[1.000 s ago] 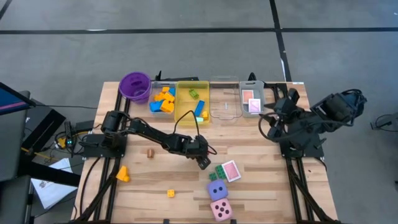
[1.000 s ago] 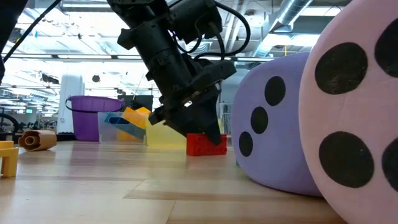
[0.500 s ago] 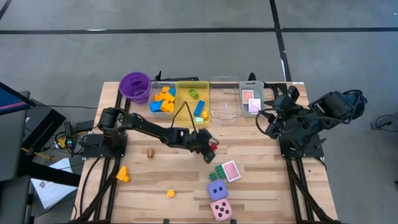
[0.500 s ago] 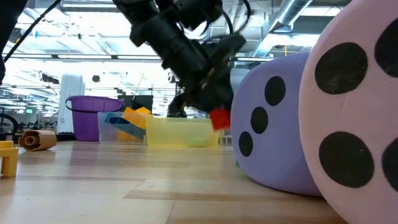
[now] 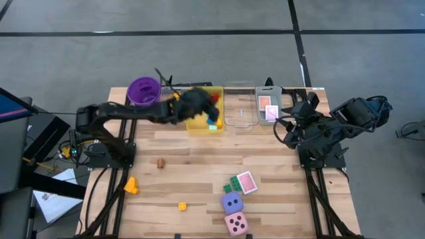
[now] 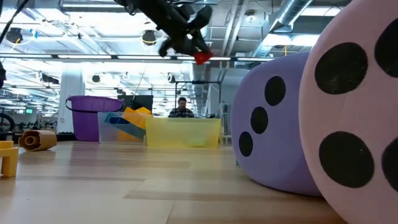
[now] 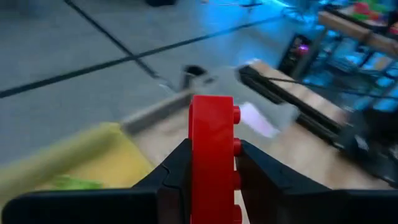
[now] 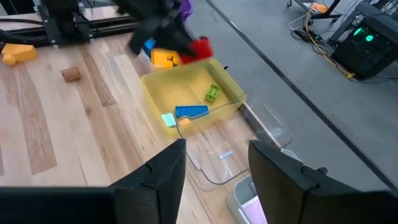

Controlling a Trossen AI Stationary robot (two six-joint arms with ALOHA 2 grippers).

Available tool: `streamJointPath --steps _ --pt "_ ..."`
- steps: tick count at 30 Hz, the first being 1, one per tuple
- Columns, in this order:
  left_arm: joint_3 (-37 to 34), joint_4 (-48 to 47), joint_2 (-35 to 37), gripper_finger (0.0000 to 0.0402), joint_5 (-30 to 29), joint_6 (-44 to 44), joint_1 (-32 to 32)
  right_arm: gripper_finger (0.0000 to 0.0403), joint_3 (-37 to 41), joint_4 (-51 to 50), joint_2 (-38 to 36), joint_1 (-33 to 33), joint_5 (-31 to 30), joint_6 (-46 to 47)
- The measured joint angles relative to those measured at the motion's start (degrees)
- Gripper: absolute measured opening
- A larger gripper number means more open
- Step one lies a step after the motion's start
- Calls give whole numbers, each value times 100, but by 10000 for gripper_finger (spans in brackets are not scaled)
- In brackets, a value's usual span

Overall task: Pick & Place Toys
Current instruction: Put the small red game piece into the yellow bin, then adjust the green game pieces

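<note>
The left gripper (image 5: pixel 211 101) is clamped on a red brick (image 7: pixel 212 155), holding it in the air above the yellow tray (image 5: pixel 196 125), which lies directly beneath it. Well off to that gripper's right, the right gripper (image 8: pixel 211 163) waits with fingers apart, beside the grey tray (image 5: pixel 240 119).
</note>
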State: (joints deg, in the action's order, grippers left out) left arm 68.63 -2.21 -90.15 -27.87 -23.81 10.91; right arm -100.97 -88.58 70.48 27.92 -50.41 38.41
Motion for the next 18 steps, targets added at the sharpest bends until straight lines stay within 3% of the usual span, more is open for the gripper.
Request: streamJointPath --steps 9,18 --pt "-6 -490 199 98 45 99 878 168 2 102 2 0 0 11" --pt "-8 -1083 -86 150 248 80 872 168 2 206 2 0 0 13"
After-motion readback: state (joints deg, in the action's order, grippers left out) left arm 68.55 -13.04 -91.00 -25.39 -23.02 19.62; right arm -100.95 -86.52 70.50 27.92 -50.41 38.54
